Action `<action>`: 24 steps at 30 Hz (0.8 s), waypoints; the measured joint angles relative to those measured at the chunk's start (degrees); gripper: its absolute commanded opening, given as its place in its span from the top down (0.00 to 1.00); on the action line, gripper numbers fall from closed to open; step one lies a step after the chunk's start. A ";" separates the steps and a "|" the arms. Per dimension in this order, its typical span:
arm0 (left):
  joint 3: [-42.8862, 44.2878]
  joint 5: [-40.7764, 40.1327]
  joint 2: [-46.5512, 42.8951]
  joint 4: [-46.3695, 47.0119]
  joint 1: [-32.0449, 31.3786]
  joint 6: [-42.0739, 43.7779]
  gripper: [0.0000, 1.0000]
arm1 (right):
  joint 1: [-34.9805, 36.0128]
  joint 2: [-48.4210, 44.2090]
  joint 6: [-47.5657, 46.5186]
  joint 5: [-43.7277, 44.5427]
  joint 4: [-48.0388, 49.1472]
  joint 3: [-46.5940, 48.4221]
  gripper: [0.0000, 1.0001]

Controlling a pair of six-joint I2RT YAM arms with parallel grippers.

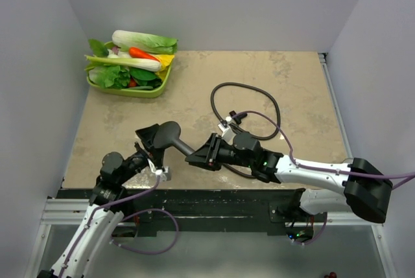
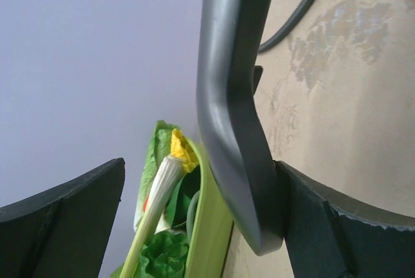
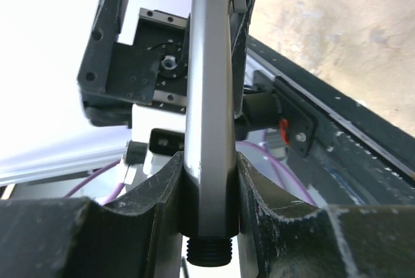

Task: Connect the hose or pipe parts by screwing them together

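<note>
arms (image 1: 305,177): white links, black joints | cables (image 1: 153,252): purple | fingers (image 3: 292,232): black, scuffed

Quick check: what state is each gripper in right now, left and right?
Left gripper: open, with the shower head touching one finger only.
Right gripper: closed on the shower head's handle, threaded end sticking out.

Soft, even overhead light fills the top view, which is sharp throughout, with faint shadows on the table (image 1: 194,90). In the left wrist view the shower head (image 2: 227,96) shows a soft sheen along its edge. The right wrist view blows out white at upper left, with a glare streak down the shower head.
</note>
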 measured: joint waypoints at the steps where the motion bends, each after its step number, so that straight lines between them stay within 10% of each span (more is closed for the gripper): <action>1: -0.11 -0.61 0.15 1.14 0.00 -0.24 0.01 | 0.00 -0.35 0.63 0.00 1.25 -0.68 1.00; 24: -1.33 -1.79 10.32 12.92 0.00 -4.15 0.10 | 1.64 -0.59 11.39 -0.17 16.81 -5.46 1.00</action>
